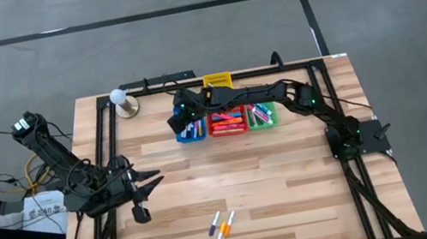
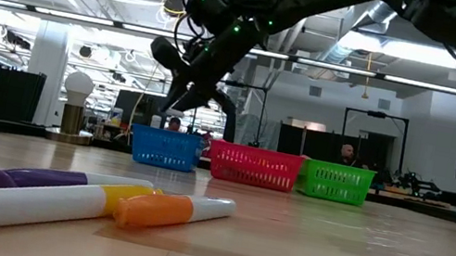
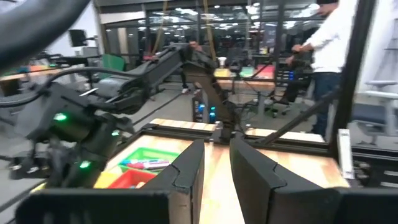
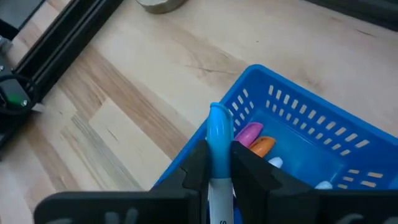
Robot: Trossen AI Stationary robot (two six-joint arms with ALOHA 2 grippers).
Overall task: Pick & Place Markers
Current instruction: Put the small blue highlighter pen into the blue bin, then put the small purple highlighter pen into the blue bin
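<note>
My right gripper (image 4: 219,157) is shut on a marker with a blue cap (image 4: 219,130) and a white barrel, over the left rim of the blue bin (image 4: 298,146). The same gripper (image 1: 185,126) hangs above that bin (image 1: 190,132) at the far middle of the table. A pink marker (image 4: 249,132) and an orange marker (image 4: 264,145) lie in the blue bin. Three loose markers (image 1: 222,225) lie flat on the table near its front edge. At the table's left, my left gripper (image 1: 157,179) stands level with a narrow gap between its fingers (image 3: 186,177) and nothing in it. My right gripper pinches the lower part of the marker's blue cap (image 4: 219,177) between its two fingers. The fingers slant down from the table's right side and lie along the marker. The capped end sticks out past the fingertips over the bin's rim, lifted clear of the table.
A red bin (image 1: 227,122) and a green bin (image 1: 261,115), both holding markers, stand in a row to the right of the blue bin. A yellow bin (image 1: 217,80) and a lamp with a white bulb (image 1: 120,100) sit at the far edge. A black frame (image 1: 104,138) runs round the table.
</note>
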